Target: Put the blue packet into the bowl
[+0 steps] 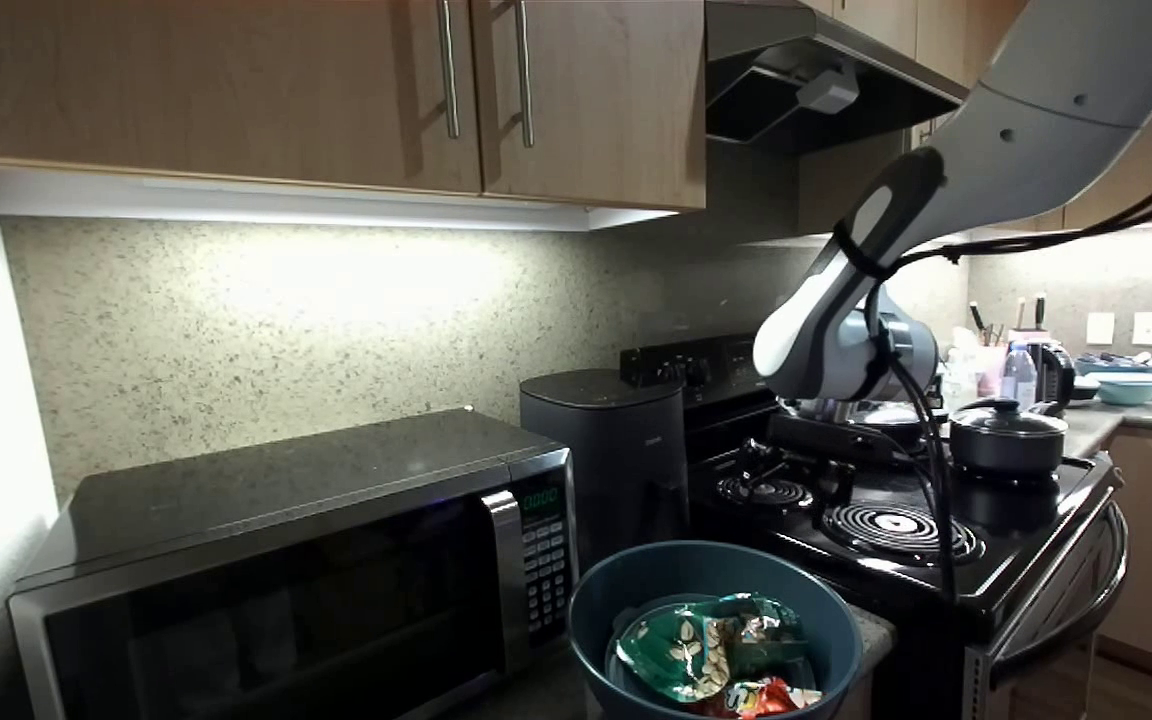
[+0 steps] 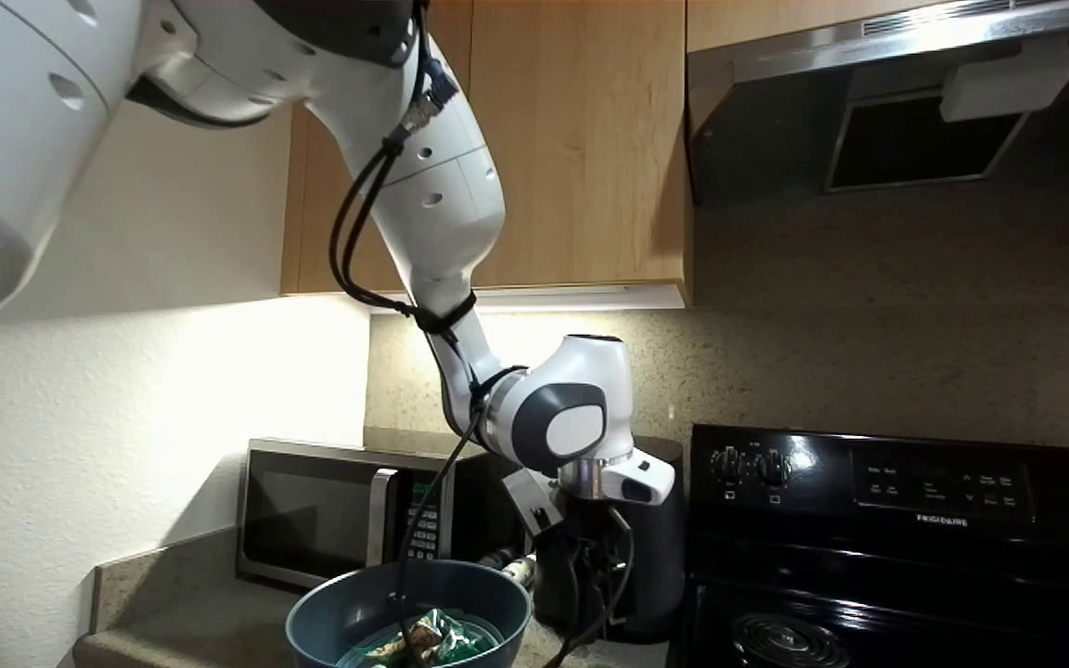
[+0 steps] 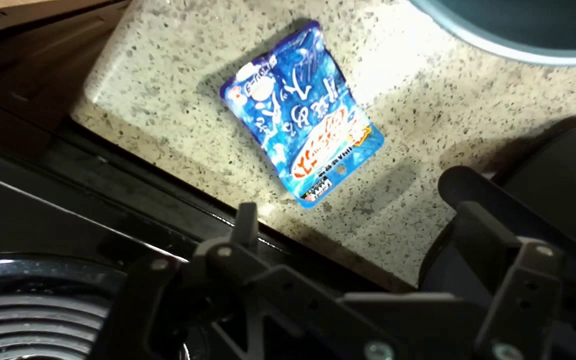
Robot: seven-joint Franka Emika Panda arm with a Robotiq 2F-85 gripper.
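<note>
The fingers (image 3: 247, 225) stand wide apart and empty, presumably to straddle the blue packet (image 3: 303, 115), which lies on the surface (image 3: 168, 100), left of the bowl (image 3: 538, 30) in the wrist view.

Blue packet (image 3: 302, 115) flat on speckled counter (image 3: 163, 105), gripper (image 3: 364, 225) below it in frame, fingers (image 3: 246, 227) spread wide.
Packet lies at an angle, printed side up: white characters, red-and-white oval, small hole near lower end. Bowl (image 3: 498, 46) top right, cut off by frame, apart from packet. Black stove (image 3: 23, 217) with coil burner (image 3: 33, 329) lower left, running along counter edge. Dark rounded object (image 3: 565, 175) at right, partly covered by a finger, can't tell what. Brown wood (image 3: 70, 62) top left.
</note>
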